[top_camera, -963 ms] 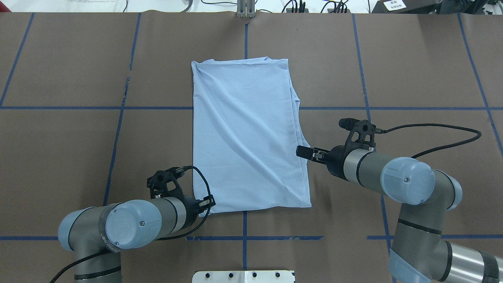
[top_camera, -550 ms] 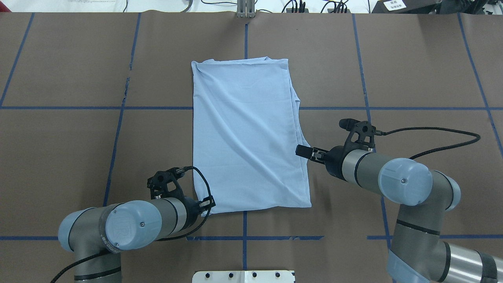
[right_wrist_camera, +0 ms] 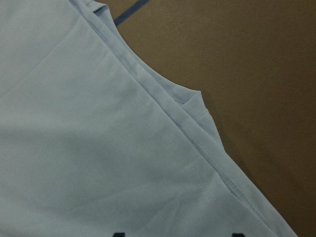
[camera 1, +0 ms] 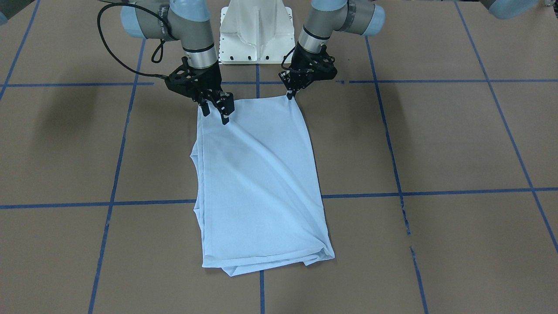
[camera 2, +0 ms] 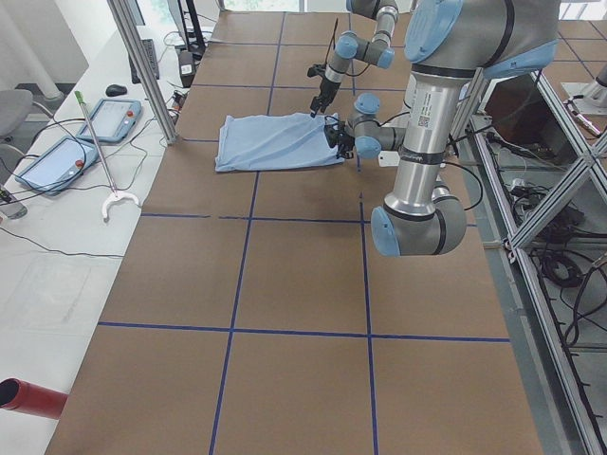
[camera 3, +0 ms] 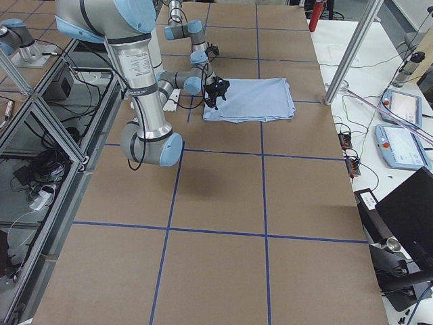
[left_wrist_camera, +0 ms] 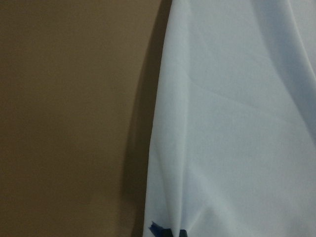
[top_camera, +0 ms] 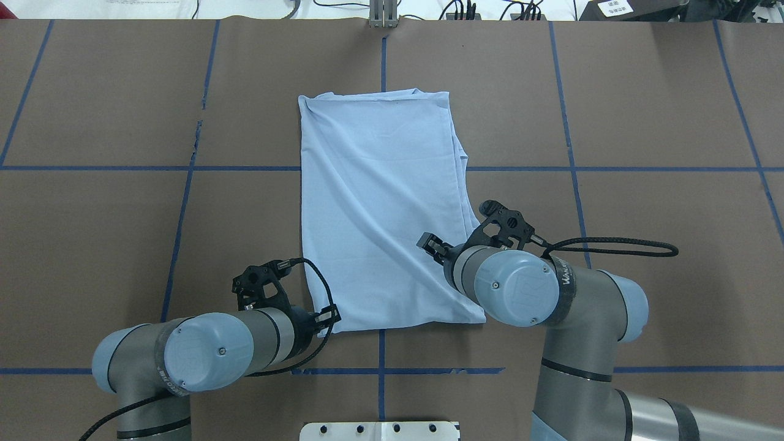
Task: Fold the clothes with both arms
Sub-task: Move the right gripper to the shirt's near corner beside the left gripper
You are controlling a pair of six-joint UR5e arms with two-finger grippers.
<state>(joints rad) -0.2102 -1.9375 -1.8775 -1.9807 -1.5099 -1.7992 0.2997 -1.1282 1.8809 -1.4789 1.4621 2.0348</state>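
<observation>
The white pedestal base [top_camera: 380, 430] sits at the near edge of the brown counter [top_camera: 110, 245], with one arm reaching forward on each side of it. The left arm [top_camera: 208, 349] is raised and bent, its gripper pointing steeply down. The left gripper [camera 1: 290, 95] sits at the near left corner of the t-shirt [top_camera: 380, 202], and its fingers [camera 1: 290, 91] are pressed together on that corner, which is drawn to a small point between them. The right arm [top_camera: 527, 294] is bent over the near right part of the garment. The right gripper [camera 1: 216, 116] points down at the cloth just inside the right edge, slightly farther out than the left gripper. Its fingers stand apart with nothing between them. Their tips are a little above the fabric surface. A black cable [top_camera: 612, 246] loops from the right wrist out over the counter. The t-shirt is pale blue and folded into a long narrow rectangle. It lies on the counter with its length running away from the robot, straddling the centre strip of the blue tape lines [top_camera: 184, 214]. A diagonal crease runs across the top layer. Stepped under-layers with stitched hems show along the right edge. The far end is a squared fold with layers visible, well short of the counter's far edge, where an aluminium post [top_camera: 383, 13] stands.
</observation>
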